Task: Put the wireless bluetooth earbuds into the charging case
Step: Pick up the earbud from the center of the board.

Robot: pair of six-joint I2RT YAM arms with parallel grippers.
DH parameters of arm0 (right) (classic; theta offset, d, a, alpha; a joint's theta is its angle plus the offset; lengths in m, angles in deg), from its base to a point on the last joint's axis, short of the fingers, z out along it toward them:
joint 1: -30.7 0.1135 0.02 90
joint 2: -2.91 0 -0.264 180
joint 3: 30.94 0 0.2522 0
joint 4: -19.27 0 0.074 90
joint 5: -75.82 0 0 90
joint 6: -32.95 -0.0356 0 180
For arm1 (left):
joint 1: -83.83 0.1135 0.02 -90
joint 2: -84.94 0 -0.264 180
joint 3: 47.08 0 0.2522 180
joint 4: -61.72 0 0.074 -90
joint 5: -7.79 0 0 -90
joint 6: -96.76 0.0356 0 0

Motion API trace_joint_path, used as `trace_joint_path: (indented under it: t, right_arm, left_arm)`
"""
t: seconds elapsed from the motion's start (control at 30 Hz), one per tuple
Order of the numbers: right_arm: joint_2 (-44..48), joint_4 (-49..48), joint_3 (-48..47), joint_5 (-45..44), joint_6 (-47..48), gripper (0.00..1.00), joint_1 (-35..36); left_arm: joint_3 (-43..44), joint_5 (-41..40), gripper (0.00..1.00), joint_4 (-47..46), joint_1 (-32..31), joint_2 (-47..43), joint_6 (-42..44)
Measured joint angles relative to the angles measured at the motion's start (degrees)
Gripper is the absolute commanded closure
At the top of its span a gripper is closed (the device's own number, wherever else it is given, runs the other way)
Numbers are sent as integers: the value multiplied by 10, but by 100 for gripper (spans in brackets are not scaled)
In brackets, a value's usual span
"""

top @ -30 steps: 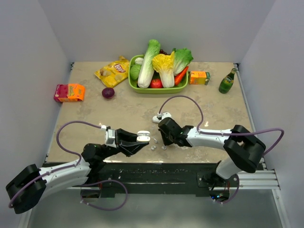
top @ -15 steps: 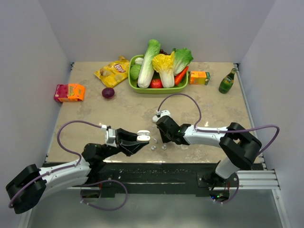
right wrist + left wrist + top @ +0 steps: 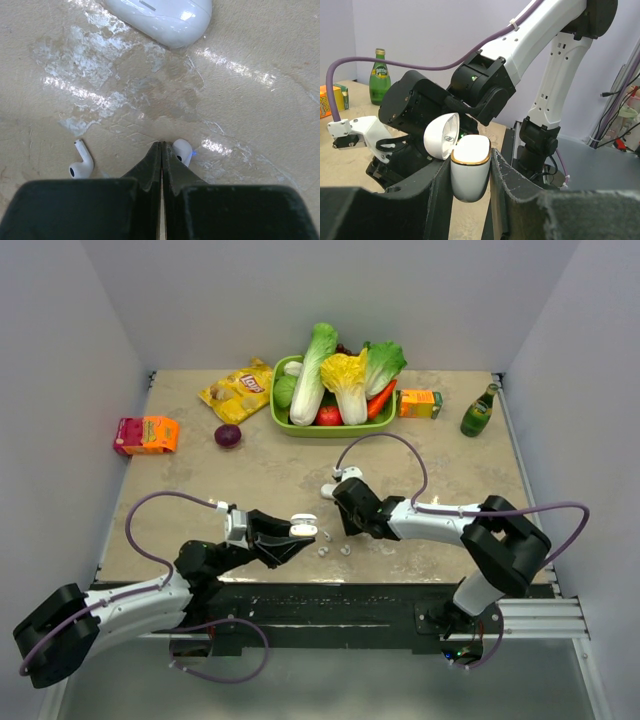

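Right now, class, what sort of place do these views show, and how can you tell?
Probably a robot lab test cell: plain walls box in a tabletop, a left arm and right arm sit at its edge, with staged props like a vegetable basket.

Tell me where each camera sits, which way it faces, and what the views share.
Top external: above and behind the bases, looking down the table toward the vegetable basket; the left arm and right arm both show.
Left wrist: behind its own jaws, shut on the open charging case, looking sideways at the right arm.
Right wrist: looking straight down at the table; its shut jaws stand between two earbuds.
Shared: the case appears in top and left wrist; the loose earbuds in top and right wrist.
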Motion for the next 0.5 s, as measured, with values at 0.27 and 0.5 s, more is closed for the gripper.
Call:
trace_joint_path:
  t: [0.27,0.5]
  right_arm:
    - [55,-2,6,47,20,55,1]
    - [115,4,6,28,17,51,-6]
  left_arm:
    - [0,0,100,-1,0,3,0]
    - [0,0,100,-4,-1,18,0]
